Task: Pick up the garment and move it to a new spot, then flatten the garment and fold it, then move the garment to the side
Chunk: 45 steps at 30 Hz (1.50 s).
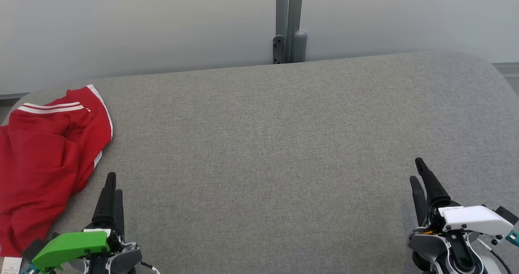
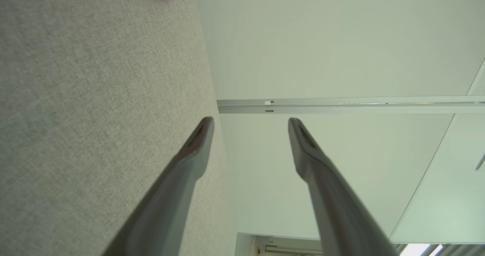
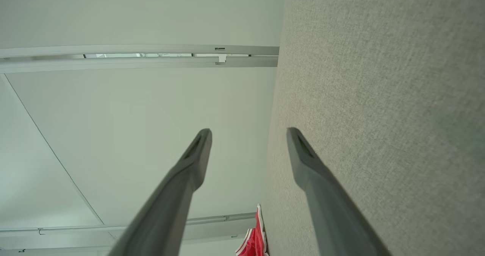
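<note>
Left gripper point(image 1: 114, 184) and right gripper point(image 1: 416, 169) over the grey fabric surface point(image 1: 259, 144) — both released, fingers parted with nothing between them, as each wrist view shows. The red garment point(image 1: 44, 152), white-striped and crumpled, lies just beside the left gripper on its outer, left side; it is well apart from the right gripper.

Setting: office-type test room or lab bay; cannot tell which.
Walls: pale frosted partition panels point(image 1: 142, 26) across the top of the head view, plain and unmarked.
Framing: grey metal post point(image 1: 288, 22) at top centre where two panels meet; aluminium rail point(image 2: 341, 106) runs across the left wrist view.
Work surface: wide bench covered in grey woven fabric point(image 1: 263, 144), rounded corners, taking the middle and lower frame.
</note>
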{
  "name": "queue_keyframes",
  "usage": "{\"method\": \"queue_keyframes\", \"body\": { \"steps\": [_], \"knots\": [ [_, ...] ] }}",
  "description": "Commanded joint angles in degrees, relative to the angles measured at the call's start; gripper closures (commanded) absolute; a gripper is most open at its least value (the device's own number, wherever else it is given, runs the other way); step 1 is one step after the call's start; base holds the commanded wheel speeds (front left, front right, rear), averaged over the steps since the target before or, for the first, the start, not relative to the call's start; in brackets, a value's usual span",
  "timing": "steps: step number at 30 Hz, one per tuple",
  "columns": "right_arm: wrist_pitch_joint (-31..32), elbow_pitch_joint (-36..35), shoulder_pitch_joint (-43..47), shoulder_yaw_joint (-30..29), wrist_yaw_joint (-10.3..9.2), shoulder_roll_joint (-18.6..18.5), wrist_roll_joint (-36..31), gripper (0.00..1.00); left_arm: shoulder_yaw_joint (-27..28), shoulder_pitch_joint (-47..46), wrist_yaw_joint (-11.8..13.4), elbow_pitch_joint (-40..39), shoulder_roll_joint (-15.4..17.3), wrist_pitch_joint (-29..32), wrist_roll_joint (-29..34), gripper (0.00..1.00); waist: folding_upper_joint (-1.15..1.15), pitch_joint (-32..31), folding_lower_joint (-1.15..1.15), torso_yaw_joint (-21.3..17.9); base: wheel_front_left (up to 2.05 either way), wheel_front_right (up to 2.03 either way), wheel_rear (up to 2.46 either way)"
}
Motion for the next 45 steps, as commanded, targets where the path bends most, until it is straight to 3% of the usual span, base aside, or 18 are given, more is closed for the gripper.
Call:
{"method": "queue_keyframes", "body": {
  "steps": [1,9,28,45],
  "knots": [
    [-0.74,-1.14,-1.52,0.53,0.11,-0.76,-1.34,0.00,-0.39,-1.18,-0.06,-0.89,0.60,-0.74,1.24,0.00,0.00,0.00,0.00,0.02,0.00,0.00,0.00],
    [-2.79,-1.18,-2.59,1.67,0.12,-1.83,-10.26,0.00,-1.71,-2.10,-0.08,0.46,1.85,-2.86,7.06,0.00,0.00,0.03,0.00,0.09,0.00,0.00,0.00],
    [-6.86,-2.28,-3.19,5.52,0.14,-3.94,-37.45,0.00,-2.28,-1.85,0.83,2.02,1.71,-6.96,33.56,0.00,0.00,-0.10,0.00,0.29,0.00,0.00,0.00],
    [-9.96,-2.31,-3.03,6.43,0.15,-6.57,-52.57,0.00,-1.90,-0.31,0.28,3.05,2.27,-10.00,49.53,0.00,0.00,-0.16,0.00,0.19,0.00,0.00,0.00]
  ]
}}
